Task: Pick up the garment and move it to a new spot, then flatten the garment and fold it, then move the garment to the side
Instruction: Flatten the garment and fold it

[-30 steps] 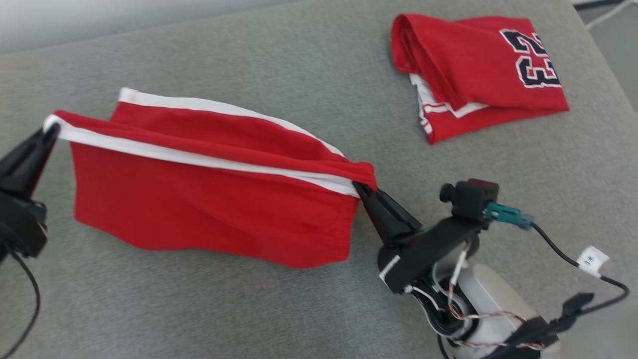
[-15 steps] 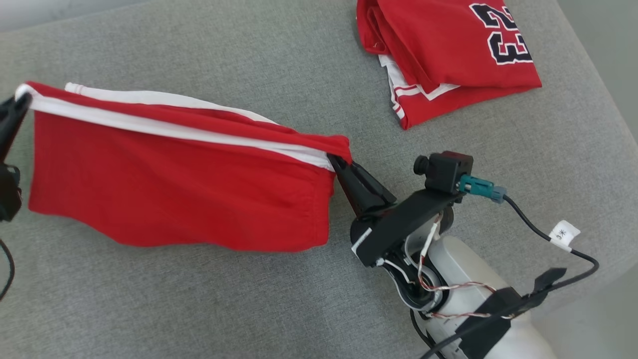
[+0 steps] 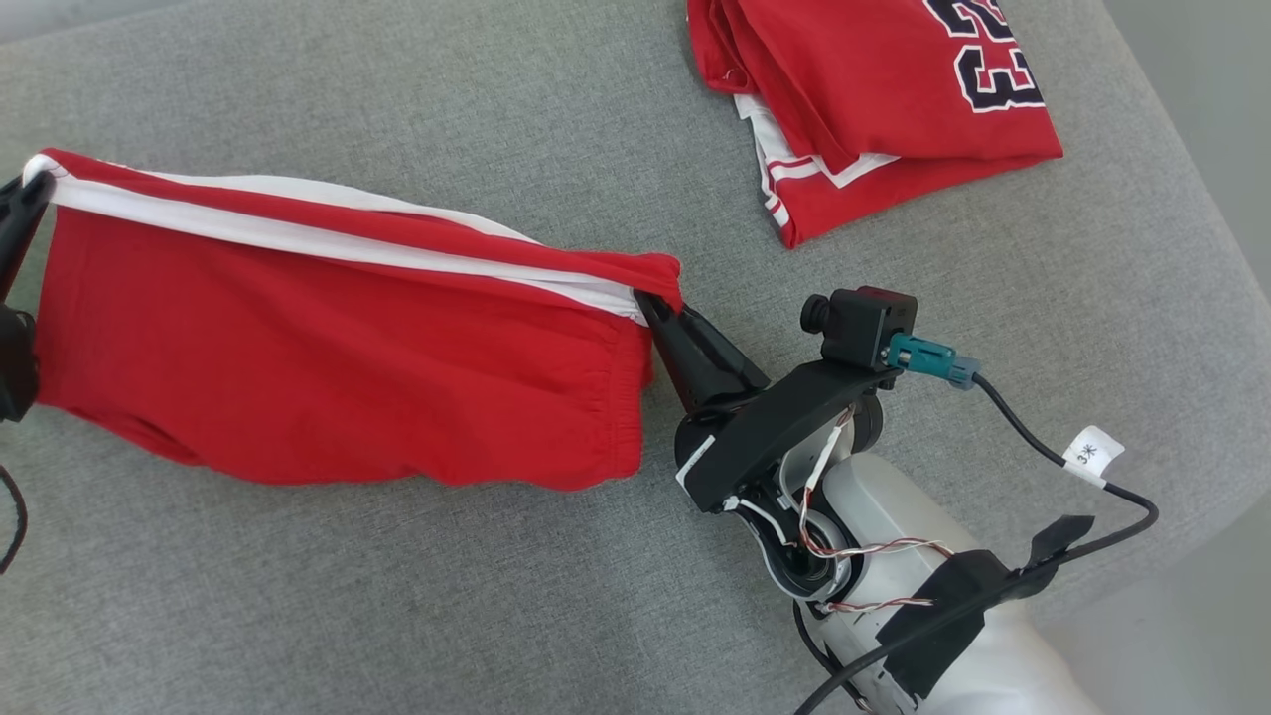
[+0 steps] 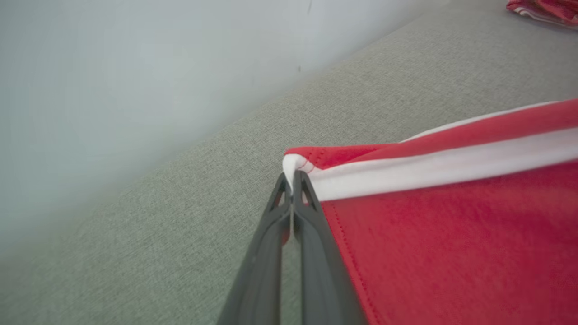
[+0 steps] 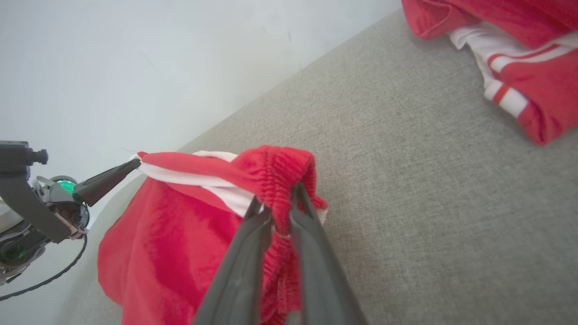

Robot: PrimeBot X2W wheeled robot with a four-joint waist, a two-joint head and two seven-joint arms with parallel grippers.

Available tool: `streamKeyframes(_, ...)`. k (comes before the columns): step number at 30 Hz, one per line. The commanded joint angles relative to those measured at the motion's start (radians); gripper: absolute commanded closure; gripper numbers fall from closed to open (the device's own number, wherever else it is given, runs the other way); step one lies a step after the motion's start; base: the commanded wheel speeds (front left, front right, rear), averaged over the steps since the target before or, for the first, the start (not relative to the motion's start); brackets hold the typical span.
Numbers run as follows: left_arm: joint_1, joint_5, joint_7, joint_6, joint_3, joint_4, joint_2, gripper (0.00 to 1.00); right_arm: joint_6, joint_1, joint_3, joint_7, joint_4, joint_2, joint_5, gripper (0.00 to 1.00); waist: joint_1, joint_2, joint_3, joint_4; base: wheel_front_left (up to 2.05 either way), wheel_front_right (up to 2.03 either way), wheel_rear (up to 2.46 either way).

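The garment (image 3: 338, 357), red shorts with a white side stripe, hangs stretched between my two grippers above the grey cushion, its lower edge drooping onto the fabric. At the head view's left edge my left gripper (image 3: 25, 194) is shut on the hem corner; the left wrist view has that gripper (image 4: 292, 180) pinching the white stripe's end of the garment (image 4: 451, 234). My right gripper (image 3: 650, 303) is shut on the bunched elastic waistband, which the right wrist view shows as a gathered red lump of the garment (image 5: 275, 180) between that gripper's (image 5: 277, 203) fingers.
A second red garment, a folded jersey (image 3: 874, 89) with dark numbers, lies at the cushion's far right. The grey cushion (image 3: 496, 596) ends close on the right, where floor shows. A pale wall (image 4: 113, 90) runs along its far side. Black cables (image 3: 1043, 457) trail from my right wrist.
The head camera has shifted, so everything slid up and left in the picture. The shorts stay stretched between both grippers, hanging a little lower and flatter toward the cushion.
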Motion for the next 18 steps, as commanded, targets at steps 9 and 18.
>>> streamKeyframes(9,0.015,-0.056,-0.094,0.002,-0.070,0.051,-0.024,0.00,-0.001,0.024,-0.006,-0.026,0.018,-0.034,-0.025,0.00,-0.0001,-0.0002,-0.058,0.036,0.00,0.00,0.00)
streamKeyframes(18,0.096,-0.100,-0.142,0.002,-0.028,0.035,-0.027,0.00,-0.001,0.128,-0.076,-0.105,-0.065,-0.083,-0.160,0.00,-0.0001,-0.0002,-0.127,0.065,0.00,0.00,0.00)
